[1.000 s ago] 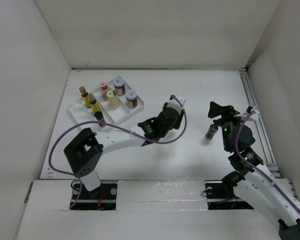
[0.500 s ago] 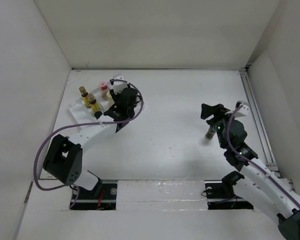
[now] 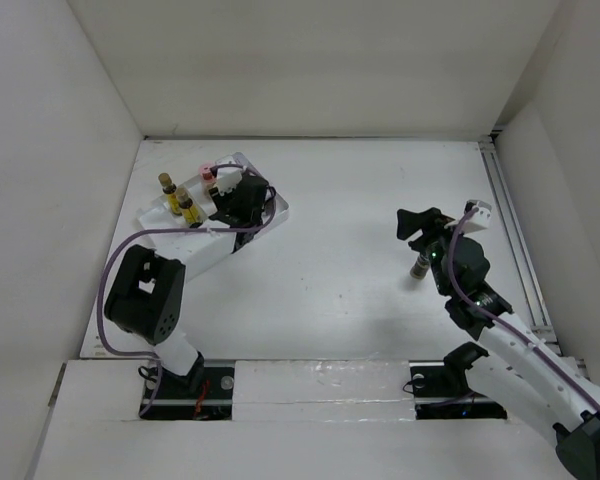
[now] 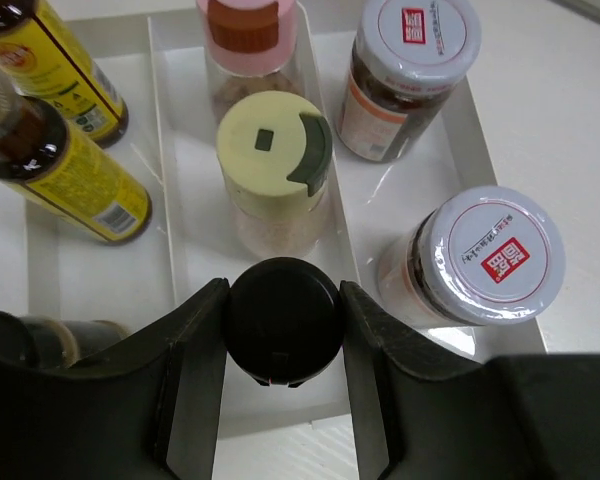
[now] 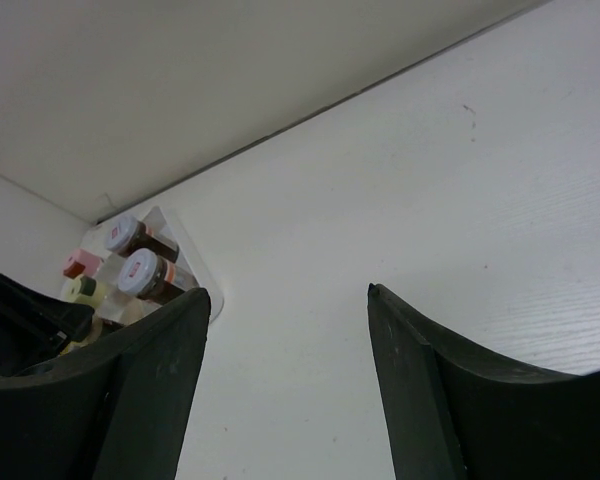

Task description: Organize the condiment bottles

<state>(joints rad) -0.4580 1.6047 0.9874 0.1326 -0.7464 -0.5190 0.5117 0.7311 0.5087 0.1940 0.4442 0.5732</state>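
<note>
Nearest the bases, the right gripper [image 5: 285, 300] hangs with its jaws wide apart and nothing between them. It has edged a little closer to the loose jar [image 3: 418, 268], which stands on the table [image 3: 340, 290] just short of those jaws and is not yet taken.

The bigger change is on the left. A second ago the left gripper [image 4: 283, 298] was out over mid-table; it has since swung across to the white divided tray [image 4: 195, 250]. Its jaws are clamped on the black-capped jar [image 4: 280, 335], one finger on each side of the cap. The jar sits over the near end of the middle compartment. Whether its base has reached the tray floor cannot be told. Judging by that, this jar is about to be released, leaving the loose one as the last bottle outside the tray.

Directly beyond the jaws stands the cream-capped bottle [image 4: 272, 160], with the pink-capped bottle [image 4: 250, 40] further on in the same lane. Off the right jaw, the next compartment holds two silver-lidded brown jars [image 4: 480, 255] [image 4: 405, 70]. Off the left jaw lie two yellow-labelled bottles [image 4: 70, 170] [image 4: 55, 60], and a dark jar [image 4: 20, 335] is half hidden behind that finger.
</note>
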